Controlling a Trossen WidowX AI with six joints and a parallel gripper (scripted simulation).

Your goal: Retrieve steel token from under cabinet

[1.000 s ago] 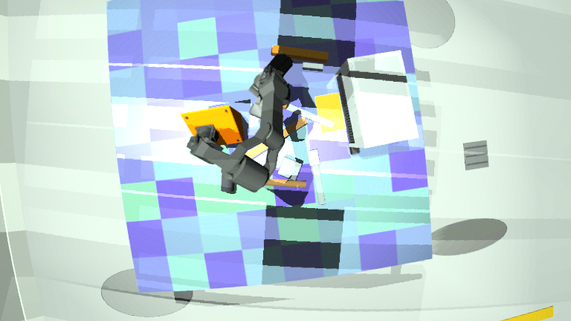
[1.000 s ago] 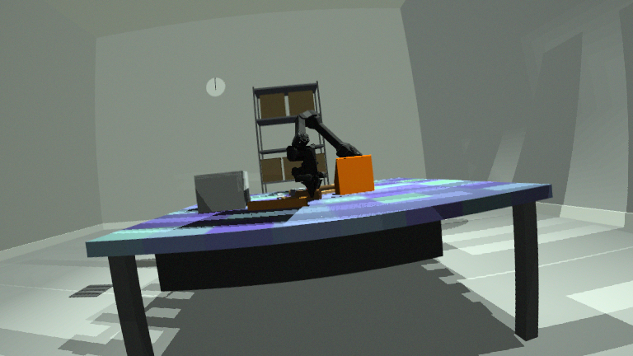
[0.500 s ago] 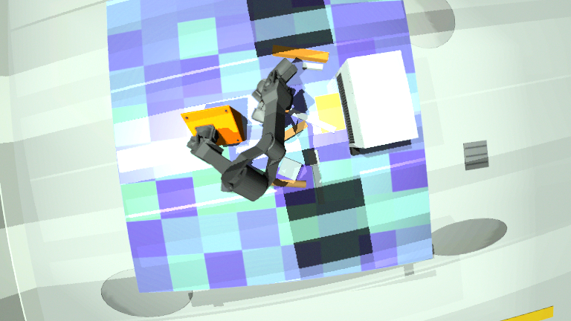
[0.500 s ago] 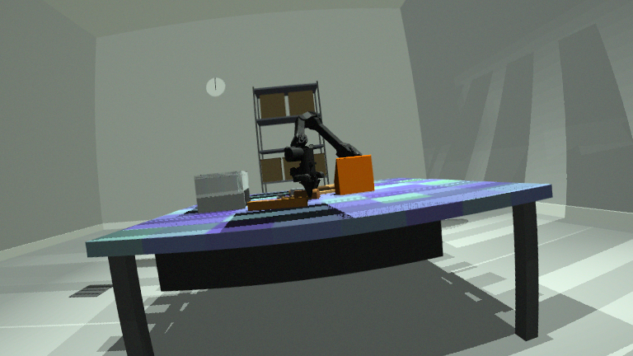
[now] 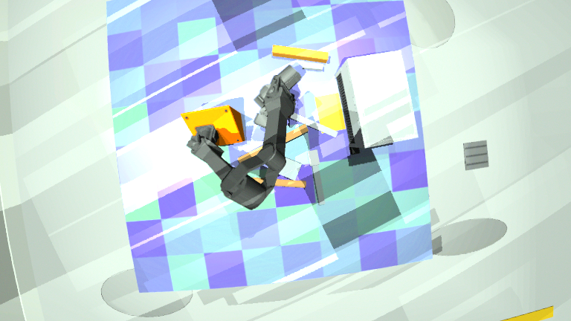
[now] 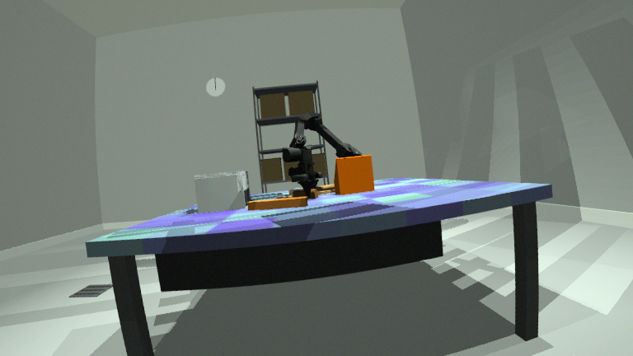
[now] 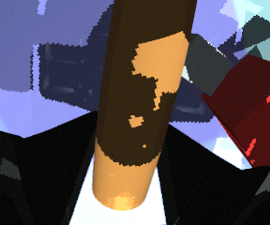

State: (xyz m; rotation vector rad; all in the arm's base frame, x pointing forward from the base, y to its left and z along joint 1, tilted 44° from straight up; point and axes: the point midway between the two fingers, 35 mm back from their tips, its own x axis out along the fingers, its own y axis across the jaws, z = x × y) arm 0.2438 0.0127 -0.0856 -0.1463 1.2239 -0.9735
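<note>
The white cabinet (image 5: 383,94) (image 6: 217,194) stands at the right of the table in the top view, its dark vent slots (image 5: 344,102) facing the arm. The yellow marked area (image 5: 330,111) lies before them. The token cannot be made out. My gripper (image 6: 311,194) (image 7: 128,124) points down low over the table and is shut on a round wooden handle (image 7: 123,183); the arm hides the fingertips in the top view. A pale bar (image 5: 315,125) reaches from under the arm toward the marked area's near edge and seems to belong to the held tool.
An orange bar (image 5: 300,53) (image 6: 279,203) and a small white piece (image 5: 313,66) lie beyond the gripper. A wooden stick (image 5: 297,133), another wooden stick (image 5: 290,183), a pale plate (image 5: 289,169) and a long grey bar (image 5: 316,178) lie nearby. A dark red block (image 7: 252,108) shows beside the handle.
</note>
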